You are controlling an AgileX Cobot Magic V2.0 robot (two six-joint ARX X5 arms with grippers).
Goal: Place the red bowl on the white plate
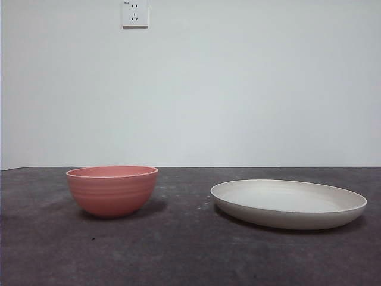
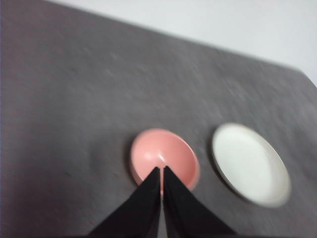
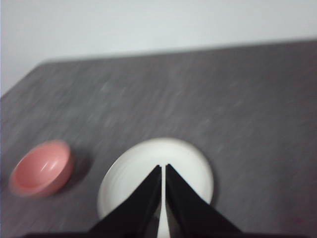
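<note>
Front view: the red bowl [image 1: 112, 190] stands upright on the dark table [image 1: 178, 256], well apart from the white plate [image 1: 288, 204], which lies flat beside it. No arm shows here. A wall socket [image 1: 134, 13] sits high on the wall behind. The bowl looks stiff, light and matte, so probably not slippery; its faint ridges may help grip. Its rim is thin and open, the likeliest place to pinch, one jaw inside and one outside the wall.

Left wrist view: the left gripper [image 2: 162, 169] hangs high above the table with its jaws pressed together, holding nothing, and the bowl [image 2: 166, 154] lies just past their tips. The plate [image 2: 250, 163] is near it, not touching.

Right wrist view: the right gripper [image 3: 163, 167] hangs over the plate [image 3: 156, 163], jaws clenched and empty. The bowl [image 3: 42, 167] sits off to one side, blurred.
</note>
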